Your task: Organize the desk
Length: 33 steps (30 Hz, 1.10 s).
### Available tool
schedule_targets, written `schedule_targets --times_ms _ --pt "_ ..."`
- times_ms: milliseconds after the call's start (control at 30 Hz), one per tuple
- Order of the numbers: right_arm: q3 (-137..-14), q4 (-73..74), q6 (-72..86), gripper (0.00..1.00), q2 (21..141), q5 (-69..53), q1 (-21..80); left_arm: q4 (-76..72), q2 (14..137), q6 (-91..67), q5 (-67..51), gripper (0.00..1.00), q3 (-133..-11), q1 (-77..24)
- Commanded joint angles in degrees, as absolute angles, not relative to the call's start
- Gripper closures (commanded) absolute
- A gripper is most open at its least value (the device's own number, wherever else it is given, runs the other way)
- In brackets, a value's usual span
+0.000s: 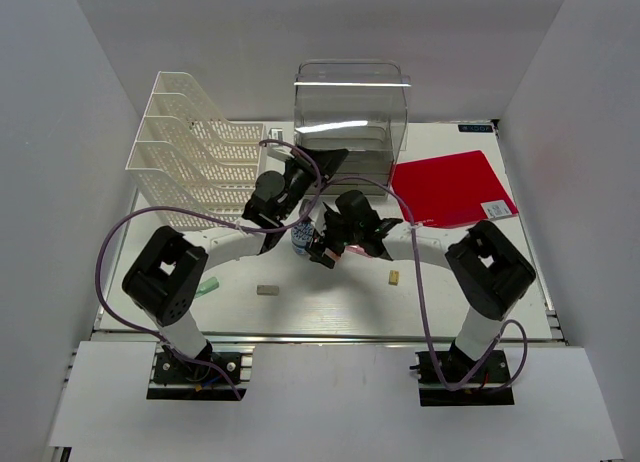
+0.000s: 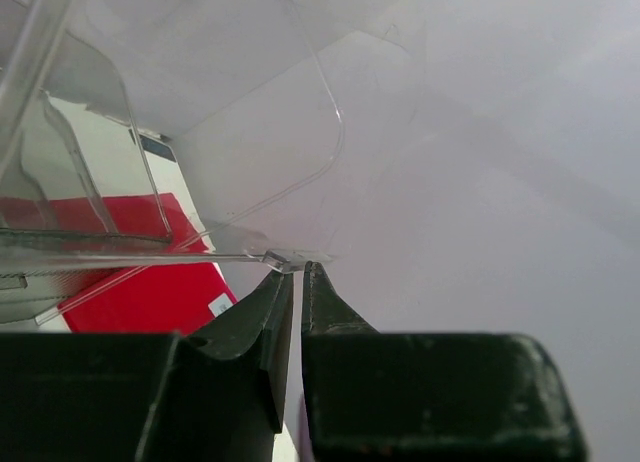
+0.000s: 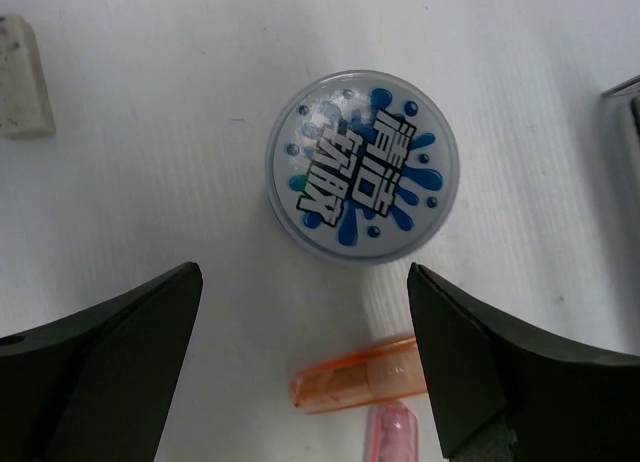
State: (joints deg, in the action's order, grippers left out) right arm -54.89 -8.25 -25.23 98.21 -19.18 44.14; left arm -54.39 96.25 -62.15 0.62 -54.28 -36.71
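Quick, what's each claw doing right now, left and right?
Left claw: closed, pinching the thin edge of the clear plastic drawer box.
Right claw: open, holding nothing, above the round blue-splash container.

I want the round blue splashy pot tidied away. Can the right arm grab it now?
Probably yes. The right arm's fingers are wide open right by the pot, and nothing lies on top of it. Only a small orange piece and a small pink one sit near them.

Desk [image 1: 330, 307]: wide flat white rectangular top, level, long side running left to right. Metal rail along its near edge. Fills the middle of the top view. Matte surface, faint fine ribbing up close.
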Motion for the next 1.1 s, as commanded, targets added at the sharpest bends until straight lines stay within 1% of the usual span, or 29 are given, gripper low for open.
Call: schedule_targets --times_ms 0,33,233,533,633,733,767,800,833,900,933,1000,1033,1067 --pt "-57.3 -16.1 -19.1 0.11 100.1 -15.9 45.6 -55.8 92.8 -61.5 2.6 1.0 -56.9 -36.0" --pt "-57.2 -17.5 -15.7 0.11 101.2 -14.5 45.9 -55.8 92.9 -61.5 2.8 1.0 -57.1 -36.0" --pt "-55.1 -24.4 -11.7 0.11 101.6 -13.5 46.1 -56.2 93.0 -61.8 3.0 1.0 -57.5 -35.5" --pt "-59.1 -24.4 -10.5 0.11 105.9 -12.4 47.2 -55.7 92.9 -62.1 3.0 1.0 -58.0 -35.5" --pt "-59.2 -25.5 -10.7 0.14 106.4 -11.9 47.5 -56.0 93.2 -62.4 3.0 1.0 -57.8 -35.5" --pt "-60.1 -25.7 -11.6 0.26 107.3 -11.6 47.7 -55.7 93.3 -62.5 3.0 1.0 -58.1 -35.5" --pt "-60.3 -25.8 -11.9 0.36 107.7 -11.6 47.7 -55.6 93.3 -62.5 2.9 1.0 -58.1 -35.5" --pt "-60.3 -26.0 -12.2 0.42 107.8 -11.5 48.1 -55.5 93.3 -62.5 2.9 1.0 -58.2 -35.5" --pt "-60.2 -26.3 -12.6 0.52 107.8 -11.6 48.0 -55.5 93.3 -62.5 2.9 1.0 -58.3 -35.5" --pt "-59.9 -26.5 -13.0 0.62 107.7 -11.9 48.4 -55.3 93.2 -62.5 3.0 1.0 -58.4 -35.5" --pt "-59.5 -26.6 -13.5 0.72 107.5 -12.0 48.3 -55.2 93.2 -62.5 3.0 1.0 -58.5 -35.5" --pt "-58.5 -26.9 -14.4 0.84 106.4 -12.7 48.3 -55.1 92.9 -62.5 3.1 1.0 -58.7 -35.5" --pt "-57.3 -26.7 -15.5 0.95 105.8 -12.9 48.5 -55.1 93.0 -62.5 3.1 1.0 -58.7 -35.5" --pt "-56.1 -27.0 -16.3 0.99 103.9 -13.3 48.4 -54.9 92.8 -62.5 3.2 1.0 -58.7 -35.5"
